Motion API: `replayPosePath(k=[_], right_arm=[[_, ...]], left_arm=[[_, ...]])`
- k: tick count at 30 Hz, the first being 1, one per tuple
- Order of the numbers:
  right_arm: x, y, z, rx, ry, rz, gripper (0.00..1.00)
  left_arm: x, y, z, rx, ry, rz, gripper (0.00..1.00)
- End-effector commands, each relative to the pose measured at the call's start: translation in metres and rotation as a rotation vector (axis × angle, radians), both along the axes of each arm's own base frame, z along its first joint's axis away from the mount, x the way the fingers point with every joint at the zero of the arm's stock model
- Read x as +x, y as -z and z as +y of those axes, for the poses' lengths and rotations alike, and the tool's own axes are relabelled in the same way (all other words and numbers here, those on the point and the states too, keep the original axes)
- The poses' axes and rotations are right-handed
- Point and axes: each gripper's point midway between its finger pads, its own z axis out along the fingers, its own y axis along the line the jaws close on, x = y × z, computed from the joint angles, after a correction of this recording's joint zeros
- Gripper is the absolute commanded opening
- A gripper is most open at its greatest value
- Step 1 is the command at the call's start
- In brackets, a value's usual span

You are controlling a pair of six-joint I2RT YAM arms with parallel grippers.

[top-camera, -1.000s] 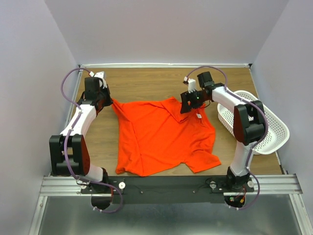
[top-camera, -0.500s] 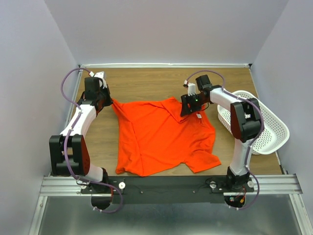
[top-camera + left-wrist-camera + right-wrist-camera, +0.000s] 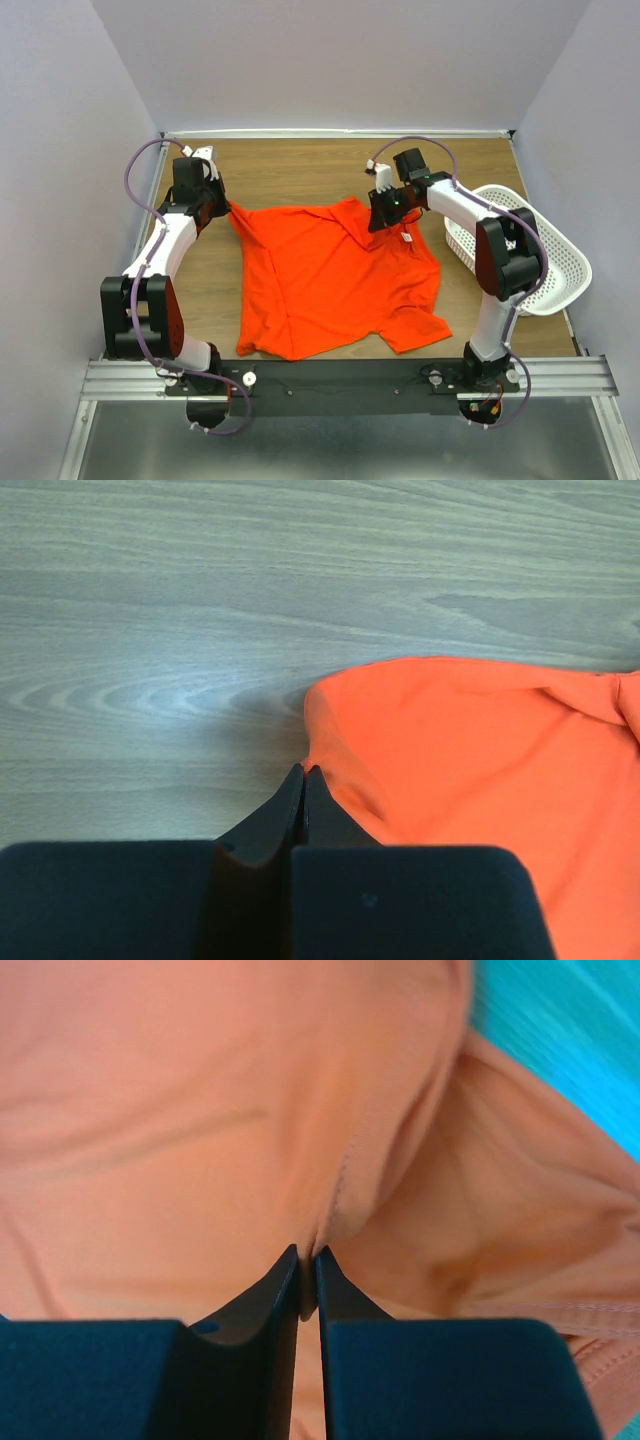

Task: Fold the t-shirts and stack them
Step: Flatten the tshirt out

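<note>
One bright orange t-shirt [image 3: 330,285] lies spread on the wooden table [image 3: 290,165]. Its nearest edge is at 6 o'clock, just beyond the metal rail [image 3: 350,375] that carries the two arm bases. The cloth is mostly flat. It is rumpled and doubled over at its 4 o'clock corner, and creased along the side toward 3 o'clock. A white perforated basket [image 3: 560,265] sits tilted at the table's edge, near the shirt at its 3 o'clock and not touching it.

Farther back, a small white label [image 3: 408,238] shows at the shirt's 1 o'clock. Just beyond the label, the right gripper [image 3: 384,221] reaches down onto the cloth. In its wrist view the right gripper [image 3: 307,1255] has its two dark fingers drawn almost together. A raised fold of orange fabric is pinched between their tips, and more folds bunch up toward 2 o'clock.

At the shirt's 10 o'clock corner the cloth is pulled out into a point that ends at the left gripper [image 3: 226,206]. From the left wrist camera the gripper [image 3: 303,772] is fully closed, tips touching. The orange edge runs right into them, so it appears to hold that corner, though the pinched bit itself is hidden. Bare wood fills that view from 9 to 12 o'clock.
</note>
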Motion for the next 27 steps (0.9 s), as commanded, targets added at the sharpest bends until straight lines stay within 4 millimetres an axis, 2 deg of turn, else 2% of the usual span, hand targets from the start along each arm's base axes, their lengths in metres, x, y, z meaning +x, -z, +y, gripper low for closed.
replayPosePath(k=[1, 4, 5, 6, 9, 16, 19, 22, 27], right_arm=[[-0.01, -0.031, 0.025, -0.018, -0.126, -0.141, 0.18], [-0.035, -0.027, 0.049, -0.037, -0.245, -0.16, 0.33], [-0.046, -0.021, 0.053, -0.046, -0.288, -0.16, 0.44], [-0.059, -0.019, 0.064, -0.043, -0.337, -0.155, 0.5], [-0.073, -0.018, 0.072, -0.015, -0.384, -0.137, 0.57], [-0.044, -0.025, 0.059, -0.094, -0.272, -0.199, 0.61], [-0.046, -0.016, 0.059, -0.098, -0.27, -0.178, 0.61], [-0.049, 0.0, 0.057, -0.115, -0.259, -0.128, 0.6], [-0.044, 0.013, 0.06, -0.13, -0.22, -0.087, 0.59]], left_arm=[[-0.002, -0.007, -0.005, 0.001, 0.024, -0.024, 0.0], [-0.002, -0.006, -0.004, 0.003, 0.022, -0.024, 0.0], [-0.002, -0.005, -0.004, 0.005, 0.02, -0.02, 0.0], [-0.002, -0.005, -0.004, 0.005, 0.02, -0.023, 0.0], [-0.002, -0.005, -0.004, 0.004, 0.019, -0.02, 0.0], [-0.002, -0.005, -0.004, 0.005, 0.02, -0.021, 0.0], [-0.002, -0.005, -0.004, 0.005, 0.021, -0.02, 0.0], [-0.001, -0.004, -0.004, 0.002, 0.021, -0.018, 0.0], [-0.002, -0.005, -0.004, 0.004, 0.021, -0.02, 0.0]])
